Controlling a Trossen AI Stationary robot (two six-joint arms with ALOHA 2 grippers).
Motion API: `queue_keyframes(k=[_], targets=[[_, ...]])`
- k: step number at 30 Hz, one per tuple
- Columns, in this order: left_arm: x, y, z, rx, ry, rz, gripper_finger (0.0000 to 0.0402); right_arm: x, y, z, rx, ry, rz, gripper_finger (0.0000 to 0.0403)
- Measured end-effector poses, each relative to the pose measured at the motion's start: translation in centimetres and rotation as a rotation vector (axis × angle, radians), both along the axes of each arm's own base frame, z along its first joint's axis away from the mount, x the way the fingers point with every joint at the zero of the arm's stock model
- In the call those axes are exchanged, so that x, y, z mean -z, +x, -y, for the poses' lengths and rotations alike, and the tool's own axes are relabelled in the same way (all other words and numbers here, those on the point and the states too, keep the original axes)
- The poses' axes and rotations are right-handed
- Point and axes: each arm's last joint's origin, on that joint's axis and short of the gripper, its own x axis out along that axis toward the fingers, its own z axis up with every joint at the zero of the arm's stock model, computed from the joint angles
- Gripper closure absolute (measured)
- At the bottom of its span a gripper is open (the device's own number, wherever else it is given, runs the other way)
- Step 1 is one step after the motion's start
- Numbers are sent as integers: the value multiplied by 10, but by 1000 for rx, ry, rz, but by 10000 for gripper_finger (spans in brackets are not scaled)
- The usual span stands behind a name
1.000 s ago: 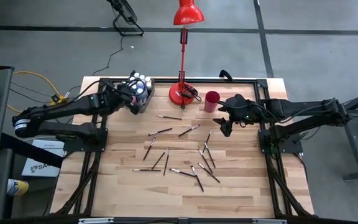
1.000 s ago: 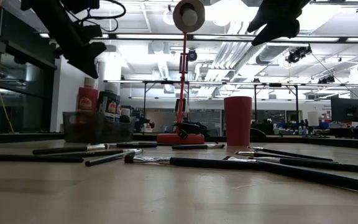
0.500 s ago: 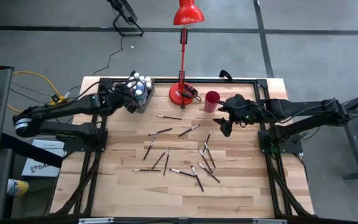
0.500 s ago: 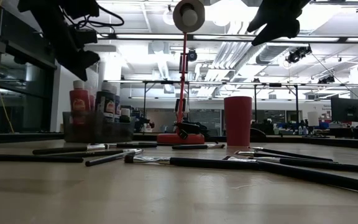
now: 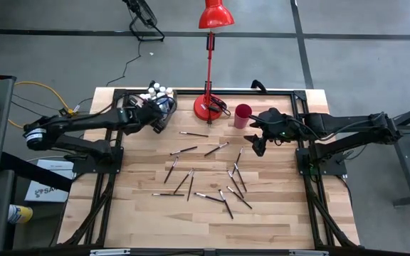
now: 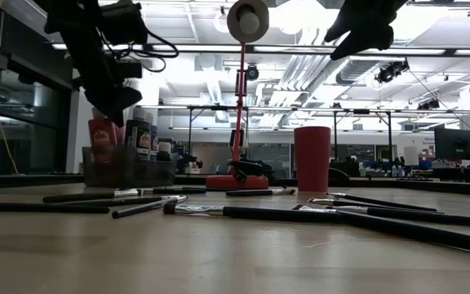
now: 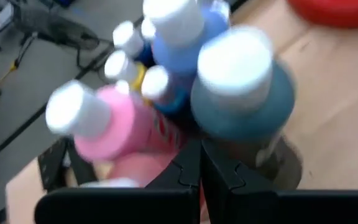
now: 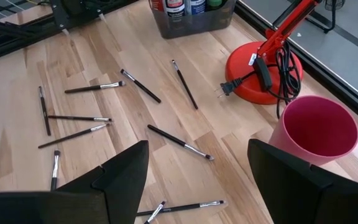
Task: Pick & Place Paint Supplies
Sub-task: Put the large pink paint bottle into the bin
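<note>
Bottles (image 5: 157, 94): white-capped, pink, blue and teal, clustered in the grey bin (image 5: 164, 112) at upper left of the high view, at the table's far edge.

Left gripper (image 5: 150, 119): clenched, nothing between the fingers; low at the bin's near side. Over the last second it has slid down and left across the bin, and bottles in the bin have shifted and tipped with it. Likely meaning: the bottles are being nudged, not a supply picked.

Right gripper (image 5: 256, 145): released and empty, unmoved, hanging above the table at centre right, just below the red cup (image 5: 243, 114).

Brushes (image 5: 191, 186): a dozen or so scattered flat over the middle of the table, none touched, none in the cup.

Lamp (image 5: 208, 107): red base between bin and cup.

Status: brushes all left to place.
</note>
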Motion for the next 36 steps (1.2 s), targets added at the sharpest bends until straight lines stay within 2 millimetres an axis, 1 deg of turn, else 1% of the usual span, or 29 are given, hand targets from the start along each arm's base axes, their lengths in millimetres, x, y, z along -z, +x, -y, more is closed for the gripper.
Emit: queue_keyframes(k=[3, 7, 10, 12, 17, 20, 23, 26, 31, 36], targets=[[-14, 2, -1, 12, 46, 62, 401, 0, 0, 0, -11, 10, -1, 135], [-35, -1, -1, 26, 114, 70, 401, 0, 0, 0, -15, 12, -1, 135], [-55, -11, 3, 28, 129, 96, 401, 0, 0, -1, -15, 13, -1, 135], [-60, -22, 8, 12, 90, 75, 401, 0, 0, -1, -15, 12, -1, 135], [-57, -52, 20, -87, -15, 30, 401, 0, 0, -1, -14, 13, 0, 135], [-55, -59, 23, -104, -23, 47, 401, 0, 0, -1, -14, 13, 0, 135], [-52, -59, 23, -94, -32, 76, 401, 0, 0, -1, -17, 9, -2, 135], [-41, -56, 22, -103, -46, 55, 401, 0, 0, -1, -18, 8, -2, 135], [-26, -46, 18, -99, -31, 92, 401, 0, 0, 0, -16, 5, -2, 135], [-21, -38, 15, -94, -19, 101, 401, 0, 0, 0, -17, 8, -2, 135]])
